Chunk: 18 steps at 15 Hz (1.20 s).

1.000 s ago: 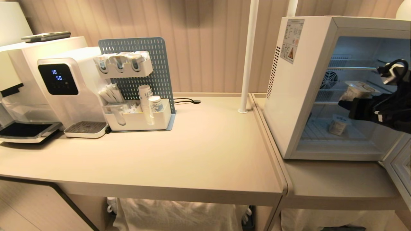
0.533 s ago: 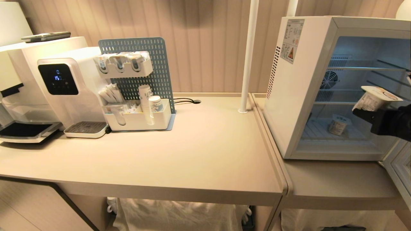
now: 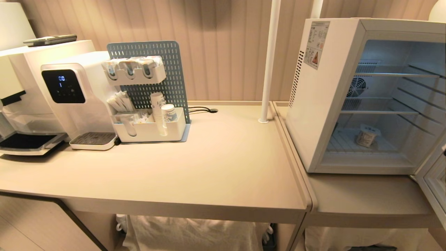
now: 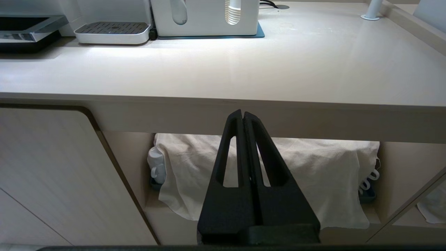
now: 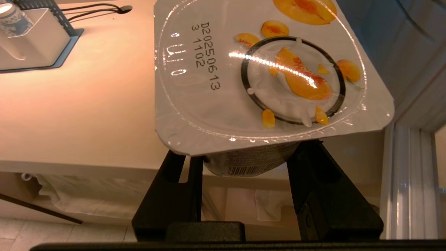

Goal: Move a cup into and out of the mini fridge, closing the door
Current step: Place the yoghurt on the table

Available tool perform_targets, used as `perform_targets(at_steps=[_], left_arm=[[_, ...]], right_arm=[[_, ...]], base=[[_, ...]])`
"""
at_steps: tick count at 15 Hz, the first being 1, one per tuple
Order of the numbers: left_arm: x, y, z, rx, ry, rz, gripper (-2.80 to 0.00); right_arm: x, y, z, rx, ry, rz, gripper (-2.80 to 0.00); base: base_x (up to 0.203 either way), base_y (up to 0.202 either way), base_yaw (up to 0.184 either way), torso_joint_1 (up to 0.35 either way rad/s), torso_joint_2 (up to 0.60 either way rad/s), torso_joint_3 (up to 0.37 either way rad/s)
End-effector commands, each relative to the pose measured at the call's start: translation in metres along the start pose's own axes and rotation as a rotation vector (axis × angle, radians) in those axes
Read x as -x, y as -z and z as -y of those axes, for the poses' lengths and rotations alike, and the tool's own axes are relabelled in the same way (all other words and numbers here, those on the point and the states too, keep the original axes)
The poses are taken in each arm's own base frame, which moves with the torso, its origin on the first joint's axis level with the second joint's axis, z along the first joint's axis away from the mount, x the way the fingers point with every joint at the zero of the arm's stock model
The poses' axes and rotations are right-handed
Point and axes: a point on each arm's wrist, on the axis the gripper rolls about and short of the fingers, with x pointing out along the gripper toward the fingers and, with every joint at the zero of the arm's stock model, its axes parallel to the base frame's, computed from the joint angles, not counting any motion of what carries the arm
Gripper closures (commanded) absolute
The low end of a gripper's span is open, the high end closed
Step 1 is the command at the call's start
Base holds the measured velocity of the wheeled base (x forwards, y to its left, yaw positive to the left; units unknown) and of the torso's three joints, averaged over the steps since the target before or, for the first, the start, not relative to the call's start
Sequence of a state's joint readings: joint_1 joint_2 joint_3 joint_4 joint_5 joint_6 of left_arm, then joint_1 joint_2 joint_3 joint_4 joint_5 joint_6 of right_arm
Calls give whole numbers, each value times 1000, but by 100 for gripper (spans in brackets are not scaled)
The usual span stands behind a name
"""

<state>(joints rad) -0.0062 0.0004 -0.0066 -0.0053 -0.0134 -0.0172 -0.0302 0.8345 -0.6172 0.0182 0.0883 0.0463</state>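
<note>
White plastic cup [image 5: 264,80], clamped in our right end effector [image 5: 244,164], has come out of the mini fridge [image 3: 325,94]; the door [image 3: 433,181] remains open.

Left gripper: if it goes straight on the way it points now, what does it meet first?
Probably the front edge of the counter: the shut left gripper points at it from just below the tabletop. Depth is unclear; slightly lower, it would reach the white cloth underneath.

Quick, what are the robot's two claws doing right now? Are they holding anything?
Left gripper: black fingers shut, empty, parked below the beige counter edge.
Right gripper: shut on a peach-picture foil-lidded plastic yogurt cup.
</note>
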Motion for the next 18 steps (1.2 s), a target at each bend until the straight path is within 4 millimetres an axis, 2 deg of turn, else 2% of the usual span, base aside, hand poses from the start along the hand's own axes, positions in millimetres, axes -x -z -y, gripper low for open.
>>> perform_targets(at_steps=[1, 4, 7, 9, 11, 12, 13, 15, 18], left_arm=[[0, 0, 0, 1, 0, 2, 0], [0, 0, 0, 1, 0, 1, 0], [0, 0, 0, 1, 0, 1, 0], [0, 0, 0, 1, 0, 2, 0], [0, 0, 0, 1, 0, 2, 0], [0, 0, 0, 1, 0, 2, 0], [0, 0, 0, 0, 0, 1, 0], [0, 0, 0, 1, 0, 1, 0], [0, 0, 0, 1, 0, 1, 0]], right_arm=[[55, 18, -4, -1, -5, 102, 0], [95, 58, -6, 4, -11, 186, 0], [116, 104, -4, 12, 9, 296, 0], [111, 132, -1, 38, 33, 320, 0], [82, 162, 4, 80, 72, 254, 0], [74, 170, 5, 116, 84, 269, 0], [71, 173, 5, 122, 74, 278, 0], [69, 181, 5, 126, 47, 169, 0], [71, 180, 5, 123, 43, 169, 0]], base=[[0, 0, 0, 0, 0, 0], [0, 0, 0, 0, 0, 0], [0, 0, 0, 0, 0, 0], [0, 0, 0, 0, 0, 0], [0, 0, 0, 0, 0, 0], [0, 0, 0, 0, 0, 0], [0, 0, 0, 0, 0, 0], [0, 0, 0, 0, 0, 0], [0, 0, 0, 0, 0, 0]])
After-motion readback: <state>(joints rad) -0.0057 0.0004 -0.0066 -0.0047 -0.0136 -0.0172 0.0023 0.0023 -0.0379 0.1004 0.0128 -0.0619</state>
